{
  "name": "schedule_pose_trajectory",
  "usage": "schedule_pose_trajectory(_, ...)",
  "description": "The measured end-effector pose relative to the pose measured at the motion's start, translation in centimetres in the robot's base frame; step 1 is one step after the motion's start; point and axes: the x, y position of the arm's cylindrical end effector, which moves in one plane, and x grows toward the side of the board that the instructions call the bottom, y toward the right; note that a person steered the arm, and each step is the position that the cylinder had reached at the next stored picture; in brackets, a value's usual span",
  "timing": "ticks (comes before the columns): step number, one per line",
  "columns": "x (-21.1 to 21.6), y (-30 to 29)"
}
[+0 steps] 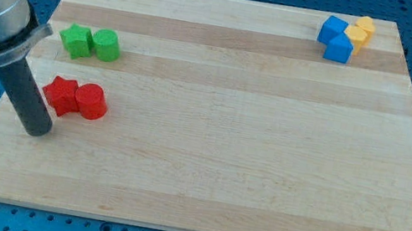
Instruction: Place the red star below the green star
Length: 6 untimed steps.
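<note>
- My tip (37, 130) rests on the tabletop (212, 176) near the view's left edge, just to the lower left of the red star (61, 96); whether it touches the star I cannot tell.
- There is no hand on this rig, only the dark rod, so nothing opens, closes or holds anything.
- The red star lies directly under the green star (76, 41) in the view, a clear gap between them, with a red cylinder (92, 101) touching its right side.
- A green cylinder (106, 45) sits against the green star's right side.
- Judged from this layout, the red star is already about where the task wants it. Any last nudge should be short and slow, pushed from the star's left or bottom, so that it does not slide up into the green star or drag the red cylinder along.
- Far off at the top right sit two blue blocks (337, 38) and two yellow blocks (361, 31), well clear of the work.
- No brand, label or writing is readable anywhere.
</note>
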Motion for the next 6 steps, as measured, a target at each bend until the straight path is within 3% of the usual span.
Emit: schedule_pose_trajectory(6,-7.7,1.3)
